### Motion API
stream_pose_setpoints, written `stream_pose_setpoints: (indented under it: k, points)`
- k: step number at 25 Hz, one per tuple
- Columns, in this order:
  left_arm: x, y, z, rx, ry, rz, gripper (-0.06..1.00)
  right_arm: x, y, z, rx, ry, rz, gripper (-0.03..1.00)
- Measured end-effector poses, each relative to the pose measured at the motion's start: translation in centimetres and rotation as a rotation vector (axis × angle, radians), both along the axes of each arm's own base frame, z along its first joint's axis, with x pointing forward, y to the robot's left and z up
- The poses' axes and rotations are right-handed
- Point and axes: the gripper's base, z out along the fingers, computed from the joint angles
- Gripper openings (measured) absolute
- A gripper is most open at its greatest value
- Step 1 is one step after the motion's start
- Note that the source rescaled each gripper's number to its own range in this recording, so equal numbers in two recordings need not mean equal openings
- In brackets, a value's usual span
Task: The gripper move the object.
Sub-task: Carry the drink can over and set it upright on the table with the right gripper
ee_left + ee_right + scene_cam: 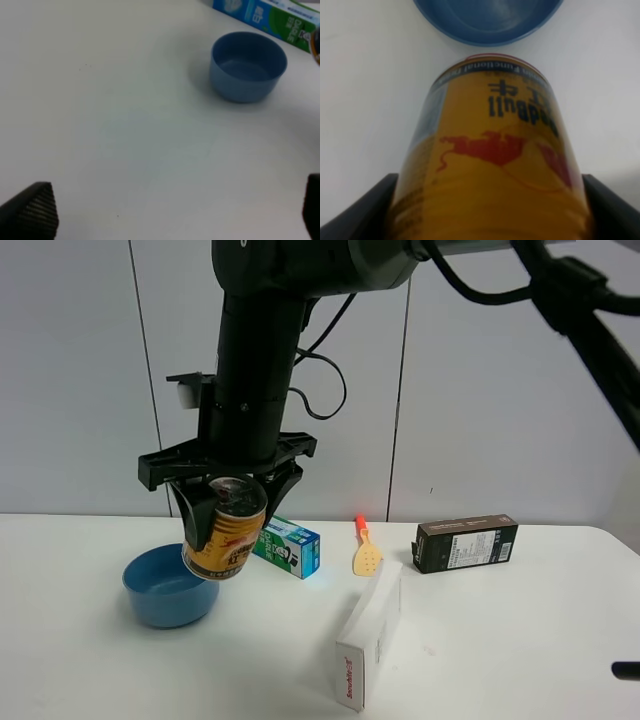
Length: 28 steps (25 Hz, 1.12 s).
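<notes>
My right gripper (235,510) reaches across to the left of the exterior view and is shut on the gold-yellow Red Bull can (225,540). It holds the can tilted in the air, above the right rim of the blue bowl (168,587). In the right wrist view the can (495,150) fills the frame between the black fingers (362,210), with the bowl (487,17) beyond it. My left gripper (171,212) is open and empty, well above the white table, with the bowl (247,65) ahead of it. The left gripper does not show in the exterior view.
A green and blue carton (288,546) lies behind the bowl and also shows in the left wrist view (270,15). A white box (372,635) lies at centre front. A yellow spatula with a red handle (365,552) and a black box (466,543) lie further right.
</notes>
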Motion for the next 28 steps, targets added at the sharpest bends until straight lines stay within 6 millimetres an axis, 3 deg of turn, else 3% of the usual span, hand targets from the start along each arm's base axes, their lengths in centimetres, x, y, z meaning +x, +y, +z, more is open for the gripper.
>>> stream_pose_setpoints:
  k: [8, 17, 23, 28]
  points:
    - [0.0, 0.0, 0.0, 0.0, 0.0, 0.0, 1.0, 1.2, -0.5, -2.2, -0.072, -0.013, -0.033, 0.0]
    - [0.0, 0.0, 0.0, 0.0, 0.0, 0.0, 1.0, 3.1, -2.1, -2.8, -0.086, -0.007, -0.085, 0.0]
    - [0.0, 0.0, 0.0, -0.001, 0.0, -0.001, 1.0, 3.6, -1.8, -6.3, -0.13, 0.045, -0.091, 0.0]
    - [0.0, 0.0, 0.0, -0.001, 0.0, -0.001, 1.0, 3.7, -1.9, -6.9, -0.135, 0.054, -0.095, 0.0]
